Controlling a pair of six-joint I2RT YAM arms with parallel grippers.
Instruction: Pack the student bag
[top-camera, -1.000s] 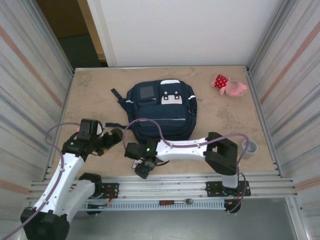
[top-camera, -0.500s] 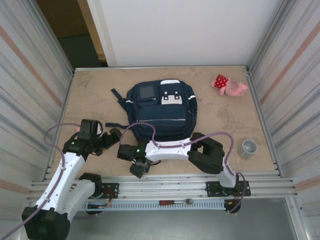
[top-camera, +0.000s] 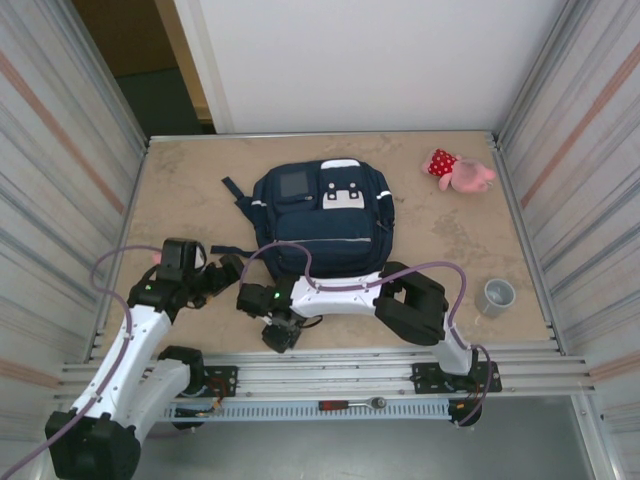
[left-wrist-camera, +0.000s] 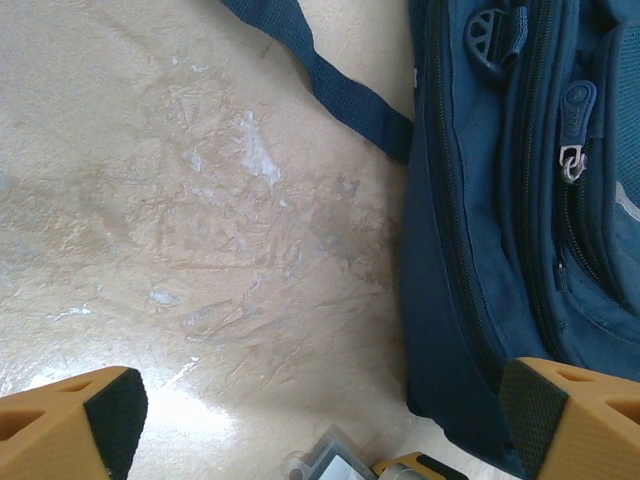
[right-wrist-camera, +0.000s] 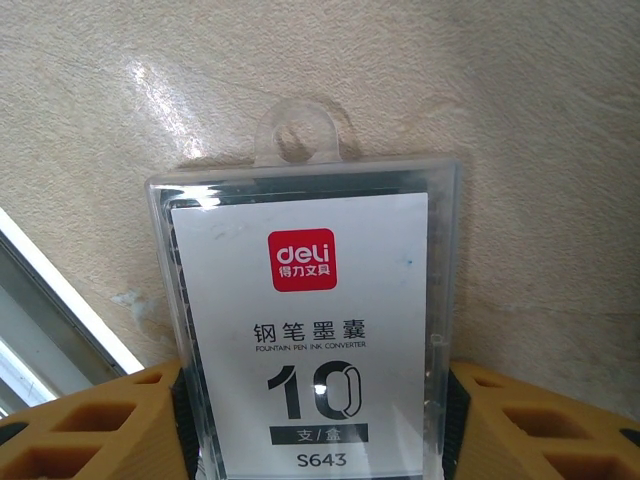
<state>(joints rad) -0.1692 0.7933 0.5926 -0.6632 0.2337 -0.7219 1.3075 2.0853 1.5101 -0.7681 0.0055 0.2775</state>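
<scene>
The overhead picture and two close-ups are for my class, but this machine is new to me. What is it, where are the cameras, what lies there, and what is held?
Two white robot arms are bolted at the table's near edge, each ending in a two-finger gripper. One camera looks down from above, and each close-up comes from a wrist camera. On the table lie a navy backpack, a pink plush toy and a grey cup. The left gripper is open over bare table beside the backpack. The right gripper straddles a clear labelled plastic box lying on the table. Whether it grips the box I cannot tell.
</scene>
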